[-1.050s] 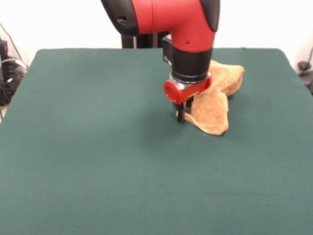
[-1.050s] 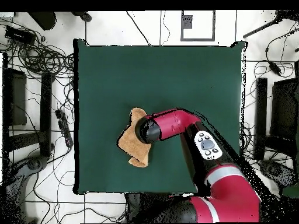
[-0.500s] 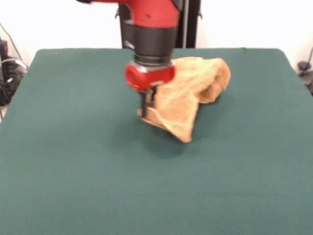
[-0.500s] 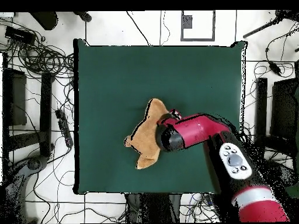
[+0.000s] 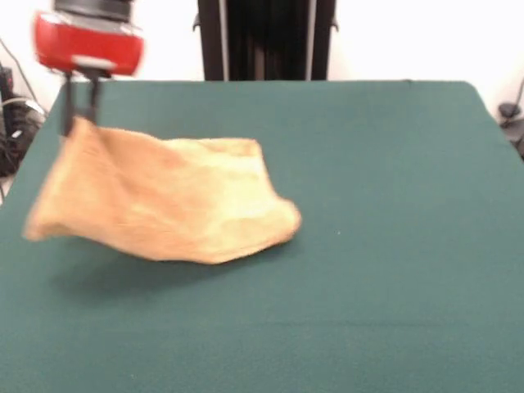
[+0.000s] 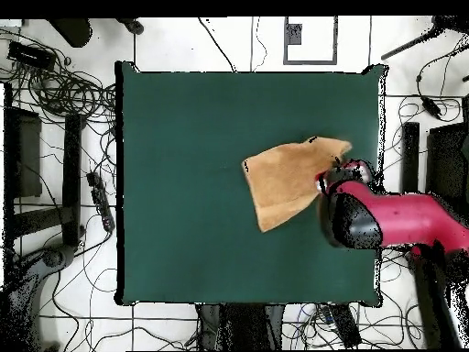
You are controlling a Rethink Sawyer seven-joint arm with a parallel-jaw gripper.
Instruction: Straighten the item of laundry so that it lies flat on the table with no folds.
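1. Around the large dark green cloth-topped worktop [image 5: 393, 246] the floor is a clutter of black cables [image 6: 69, 92], and dark stands [image 6: 410, 183] flank both sides.
2. Nothing else lies on the green surface; the red and black arm [image 6: 403, 220] reaches in over one edge.
3. The end effector [image 5: 80, 115], below its red collar, has its two dark fingers closed together on one corner of the golden-orange terry-cloth towel [image 5: 168, 209].
4. That corner is raised off the worktop; the cloth sags away from it in a broad sheet, its far end rounded and resting on the surface.
5. Seen from above, the towel [image 6: 289, 179] spreads as a rough quadrilateral beside the worktop's edge near the arm, with wrinkles across it.
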